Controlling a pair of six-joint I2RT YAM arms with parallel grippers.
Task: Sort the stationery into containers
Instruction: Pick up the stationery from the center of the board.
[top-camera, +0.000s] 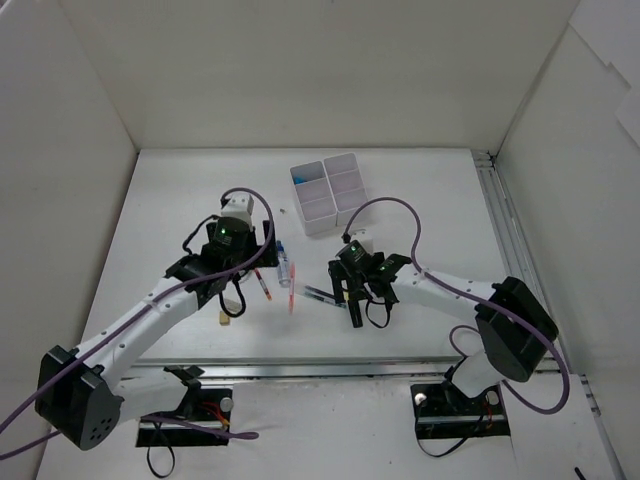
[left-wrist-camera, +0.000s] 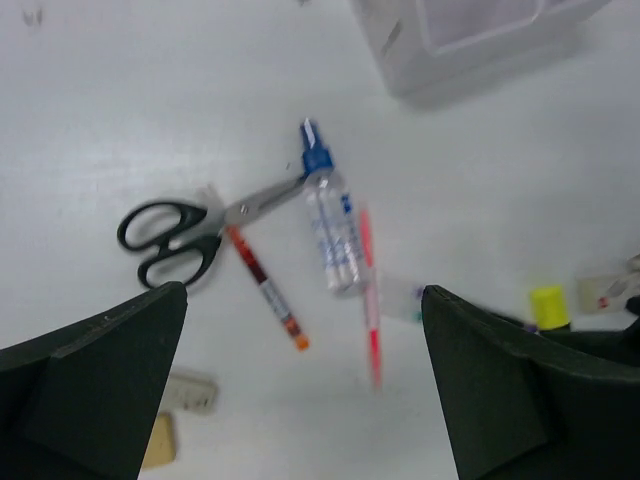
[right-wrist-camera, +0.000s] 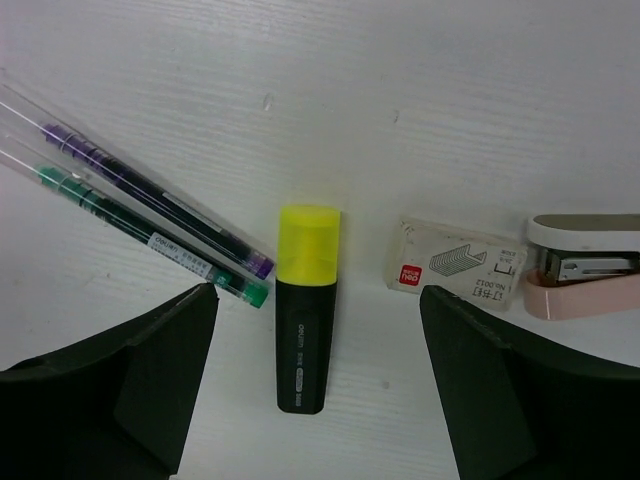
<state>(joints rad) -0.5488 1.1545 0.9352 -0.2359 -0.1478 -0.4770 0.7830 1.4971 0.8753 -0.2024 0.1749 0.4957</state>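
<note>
Right gripper (right-wrist-camera: 318, 292) spread, pinching nothing, over a yellow-capped highlighter (right-wrist-camera: 303, 320) (purple and green pens (right-wrist-camera: 150, 215) just left of it); left gripper (left-wrist-camera: 303, 292) likewise spread over scissors (left-wrist-camera: 235, 212), blue-capped bottle (left-wrist-camera: 330, 230) and red pens (left-wrist-camera: 268, 295); white organiser (top-camera: 315, 215) beyond.

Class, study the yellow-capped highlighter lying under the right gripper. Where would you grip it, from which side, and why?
Grip the yellow-capped highlighter across its black barrel, coming straight down from above. It lies flat with bare table either side of the barrel; the green pen nears only the barrel's cap end, and the open right gripper straddles it.
</note>
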